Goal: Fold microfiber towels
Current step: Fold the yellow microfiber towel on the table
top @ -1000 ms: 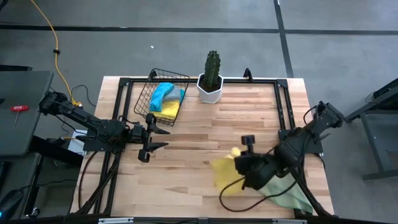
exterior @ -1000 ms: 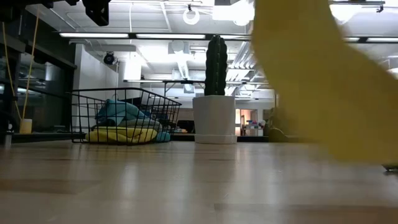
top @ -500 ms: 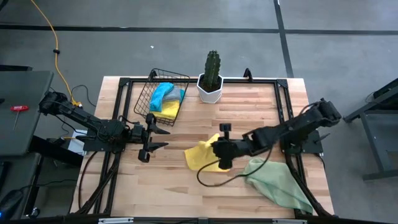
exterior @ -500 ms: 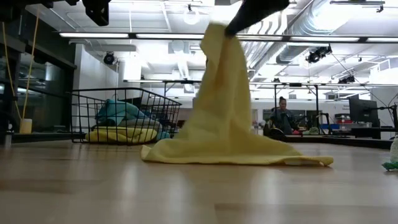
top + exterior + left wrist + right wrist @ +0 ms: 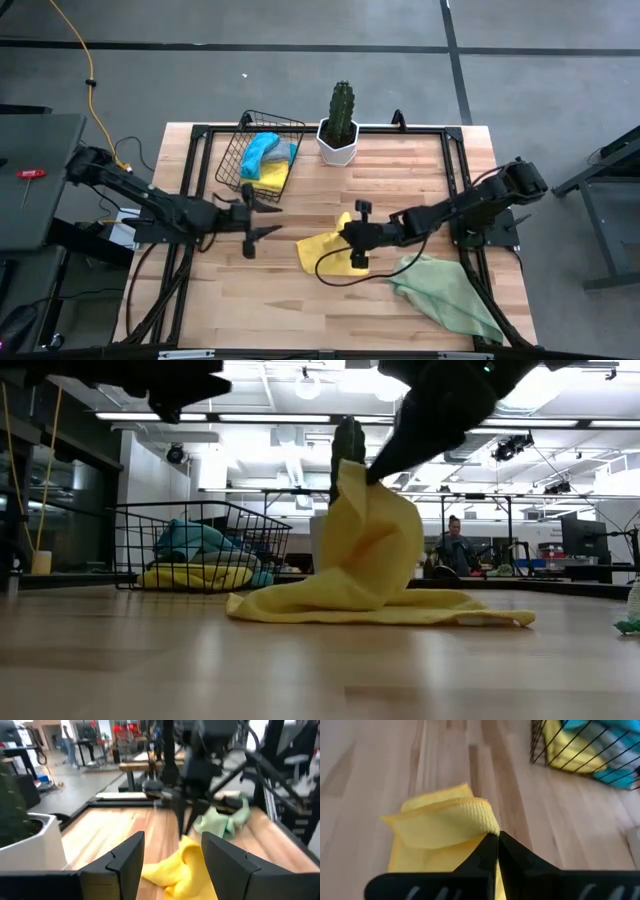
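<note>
A bright yellow towel point(image 5: 318, 252) lies in a heap at the table's middle, with one part raised; it also shows in the low view point(image 5: 370, 575). My right gripper point(image 5: 346, 236) is shut on that raised part, just above the table. My left gripper point(image 5: 268, 214) is open and empty, left of the yellow towel, and its wrist view shows the towel point(image 5: 182, 867) just ahead between its fingers. A pale green towel point(image 5: 452, 296) lies crumpled at the near right. More towels point(image 5: 265, 160), turquoise and yellow, lie in the wire basket. My right gripper pinches a folded edge of the yellow towel point(image 5: 482, 815) between its two shut fingers, at the towel's raised top point(image 5: 350, 475). The fingers slant down from the table's right. The towel hangs slack below them, and its lower part point(image 5: 400, 610) is spread on the table.
A wire basket point(image 5: 240, 150) stands at the far left. A cactus in a white pot point(image 5: 340, 135) stands at the far middle. A black frame point(image 5: 455, 170) runs along the table's sides. A person point(image 5: 458, 545) sits in the room beyond. Bare wood point(image 5: 290, 300) lies near the front.
My right gripper has carried the yellow towel from the near right toward the table's middle and down. The towel, lifted clear before, now has its lower part on the table and has sagged into a fold. My left gripper has moved only a little, still left of the yellow towel.
</note>
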